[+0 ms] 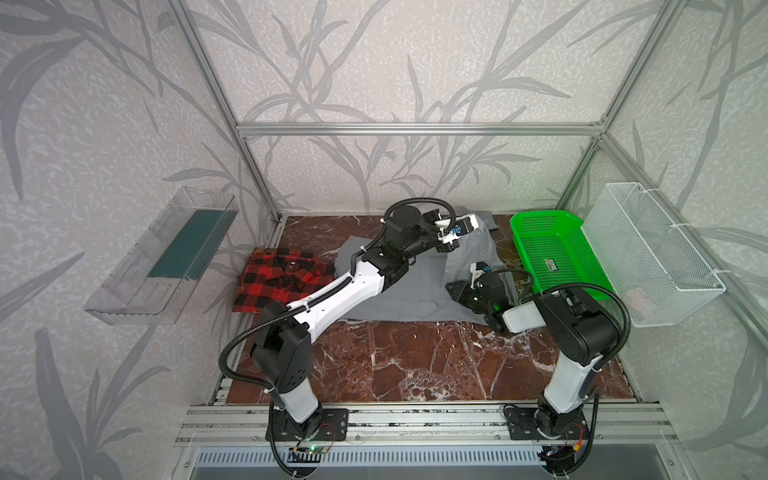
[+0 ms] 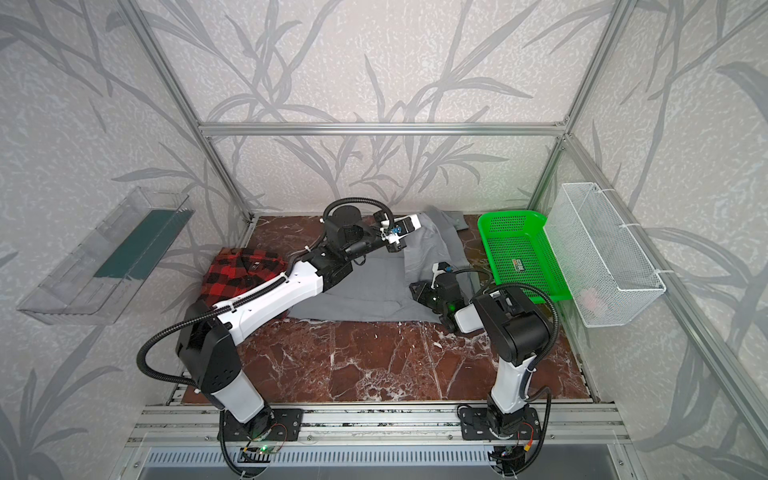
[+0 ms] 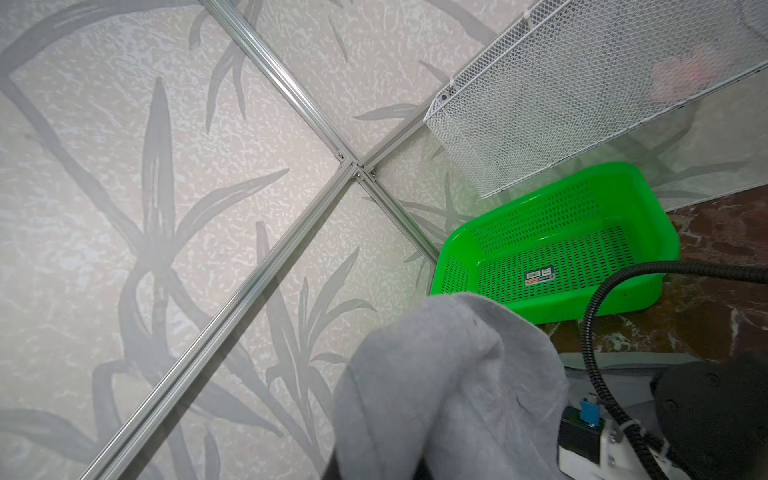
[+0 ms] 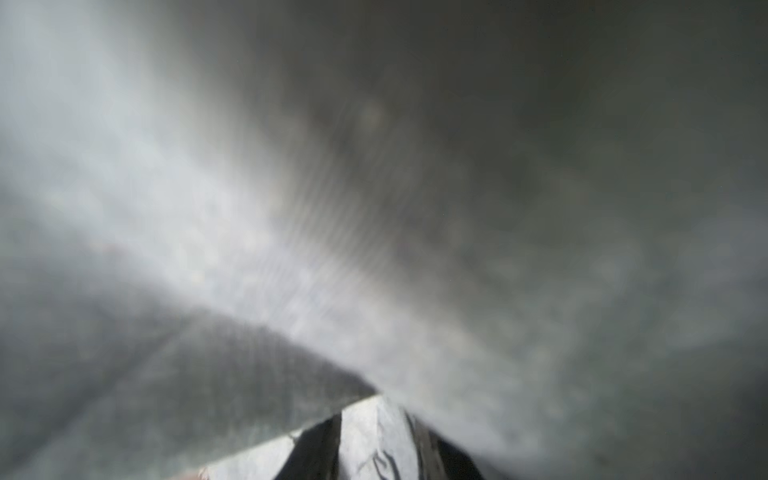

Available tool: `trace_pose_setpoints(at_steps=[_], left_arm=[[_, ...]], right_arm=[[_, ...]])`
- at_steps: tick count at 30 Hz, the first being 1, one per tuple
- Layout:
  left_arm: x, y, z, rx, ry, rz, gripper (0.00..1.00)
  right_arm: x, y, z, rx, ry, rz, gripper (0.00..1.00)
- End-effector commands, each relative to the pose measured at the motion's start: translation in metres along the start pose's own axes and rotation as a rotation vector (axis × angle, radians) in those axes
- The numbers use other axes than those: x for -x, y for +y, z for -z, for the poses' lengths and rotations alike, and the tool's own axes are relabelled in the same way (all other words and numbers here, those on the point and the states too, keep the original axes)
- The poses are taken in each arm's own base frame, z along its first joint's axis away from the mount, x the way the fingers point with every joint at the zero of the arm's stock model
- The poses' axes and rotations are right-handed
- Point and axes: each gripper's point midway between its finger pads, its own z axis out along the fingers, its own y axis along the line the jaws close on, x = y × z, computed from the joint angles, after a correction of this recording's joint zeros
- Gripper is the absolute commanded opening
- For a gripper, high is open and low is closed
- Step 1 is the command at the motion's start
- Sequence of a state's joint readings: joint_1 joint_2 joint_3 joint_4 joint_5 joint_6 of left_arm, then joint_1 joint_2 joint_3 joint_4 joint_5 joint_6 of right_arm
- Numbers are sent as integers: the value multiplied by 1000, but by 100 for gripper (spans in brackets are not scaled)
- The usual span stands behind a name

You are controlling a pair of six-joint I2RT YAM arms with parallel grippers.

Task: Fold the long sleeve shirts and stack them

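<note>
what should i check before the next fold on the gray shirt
1. Left gripper holds the plain light gray button-up shirt: ok. The fingers are shut and cloth drapes over them in the left wrist view.
2. Right gripper has a grip: cannot tell. Its wrist view shows mostly blurred gray cloth.
3. Red-and-black plaid flannel shirt lies apart from the gray one: cannot tell, because the left arm covers their border.
4. Green plastic basket is free of cloth: ok, only a label is inside.
5. Brown marble table is bare in front of the gray shirt: ok.
</note>
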State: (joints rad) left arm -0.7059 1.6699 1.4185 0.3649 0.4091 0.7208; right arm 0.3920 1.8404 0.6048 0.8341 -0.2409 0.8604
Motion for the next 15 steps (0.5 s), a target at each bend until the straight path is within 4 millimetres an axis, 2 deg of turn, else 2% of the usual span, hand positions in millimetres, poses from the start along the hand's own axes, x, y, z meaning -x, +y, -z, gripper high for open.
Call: trace_pose_setpoints(at_steps=[1,5,8,11,15], left_arm=[[36,14,26,57,-112,-34,0],[2,-2,44,54,-7,-97,0],[-34,2,56,100,82,-95,0],[-62,10,67,134,114,-60,0],[-91,0,70,95,162,-104,0]], right_arm=[[19,2,-1,-6,-92,10,32],[20,14,7,51,-102,4,34],[23,27,23,86,-120,24,35],[23,37,41,103,-123,47,37],[14,37,65,103,-115,61,38]])
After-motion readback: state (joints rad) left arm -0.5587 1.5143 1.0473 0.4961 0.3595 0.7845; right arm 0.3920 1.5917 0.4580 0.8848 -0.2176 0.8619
